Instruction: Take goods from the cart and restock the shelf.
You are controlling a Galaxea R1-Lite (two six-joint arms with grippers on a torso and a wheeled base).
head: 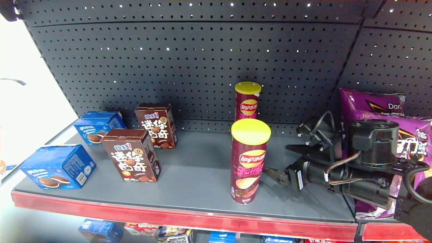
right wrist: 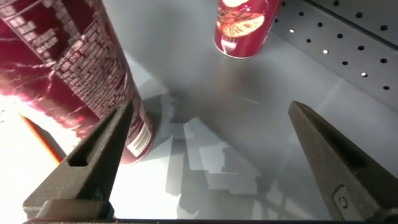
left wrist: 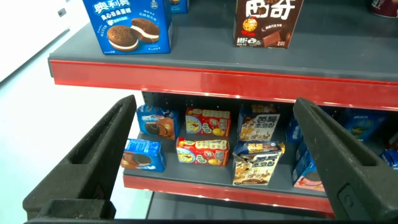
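Right pincer (right wrist: 209, 111) is wide apart, chip can (right wrist: 74, 68) right beside one finger (right wrist: 102, 152); left pincer (left wrist: 214, 102) gapes too, red shelf edge (left wrist: 249, 78) ahead.

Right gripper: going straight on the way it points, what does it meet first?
Likely the front chip can, close ahead of the right gripper; depth is unclear, so it might graze past.

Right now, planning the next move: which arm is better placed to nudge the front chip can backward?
Right. The right gripper, open, is beside the front chip can; the left gripper is out front, facing the lower shelves.
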